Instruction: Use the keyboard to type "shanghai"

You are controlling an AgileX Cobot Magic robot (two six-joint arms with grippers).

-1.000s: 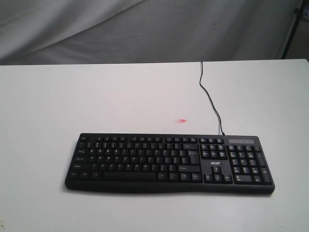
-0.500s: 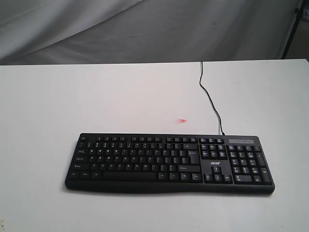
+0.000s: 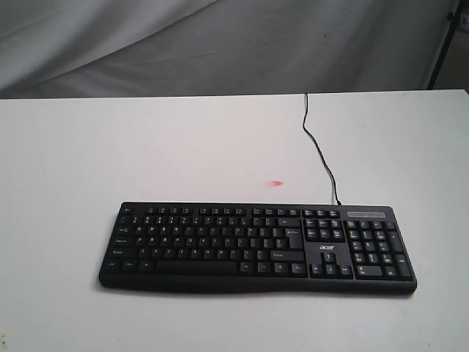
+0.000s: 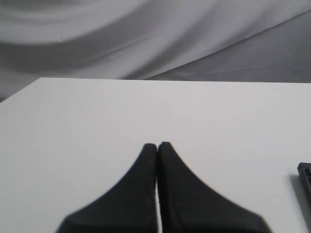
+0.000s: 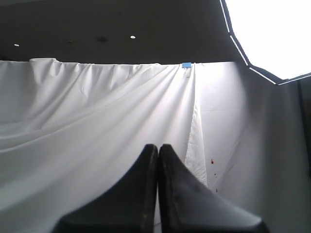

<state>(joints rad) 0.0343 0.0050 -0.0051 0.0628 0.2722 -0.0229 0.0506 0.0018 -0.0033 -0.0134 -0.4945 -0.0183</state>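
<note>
- Jaws on left gripper [image 4: 156, 145]: pressed together, black fingers [image 4: 131, 194] touching along their full length, nothing between them.
- Jaws on right gripper [image 5: 157, 146]: same, closed flat against each other, holding nothing.
- Left tips sit over bare white table [image 4: 97, 121]. Cannot tell their height above it. Grey cloth backdrop [image 4: 146, 39] hangs past the table's far edge, ahead of the tips.
- keyboard [image 3: 256, 248]: the left wrist view shows only one black corner of it, off to the side of the left jaws and well apart from them.
- Right jaws aim up and away. Ahead of them is a draped white sheet [image 5: 97, 121] with a small blue tab [image 5: 186, 64] at its top edge. Above that is a dark ceiling [image 5: 121, 24] with small lights, and a bright panel [image 5: 272, 34] off to one side. Cannot tell where the keyboard lies relative to these jaws.
- Exterior view: neither gripper in frame. The keyboard lies flat on the table, long side roughly parallel to the near edge. Its number pad [image 3: 375, 246] is at the right arm's end, with the white acer logo [image 3: 327, 248] just beside it.
- Thin black cable [image 3: 305, 110] leaves the keyboard's back edge near the number pad and runs to the table's far edge.
- Small red mark [image 3: 276, 182] on the table just behind the keyboard, apart from it, near the cable but not touching.
</note>
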